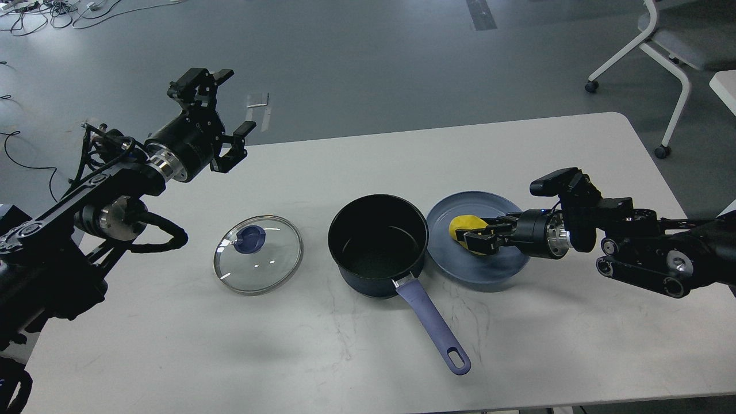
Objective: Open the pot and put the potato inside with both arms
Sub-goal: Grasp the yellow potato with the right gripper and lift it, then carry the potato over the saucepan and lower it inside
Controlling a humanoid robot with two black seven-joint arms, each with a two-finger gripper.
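- dark navy pot (378, 246) sat open in the middle of the frame on the white table (345, 356), nothing inside it as far as i could see, and its purple-blue handle (432, 326) ran down toward the lower right, ending in a hole
- glass lid (258, 254) was off, lying flat on the table left of the pot and clear of it, purple knob (251, 238) facing up
- bright yellow potato (469, 234) was on the flat blue plate (454, 210), just right of the pot; the plate's rim looked to be touching the pot's side or very nearly
- right gripper (479, 238) came in from the right edge, low over the plate, its fingers clasped around the potato from either side. couldn't tell whether the potato was lifted or resting on the plate
- left gripper (225, 119) hung in the upper left of the frame, up over the table's far-left edge, fingers spread wide and holding nothing, well away from the lid
- a white office chair (661, 46) stood on the grey floor in the upper right corner, and some cables (52, 11) lay in the top left
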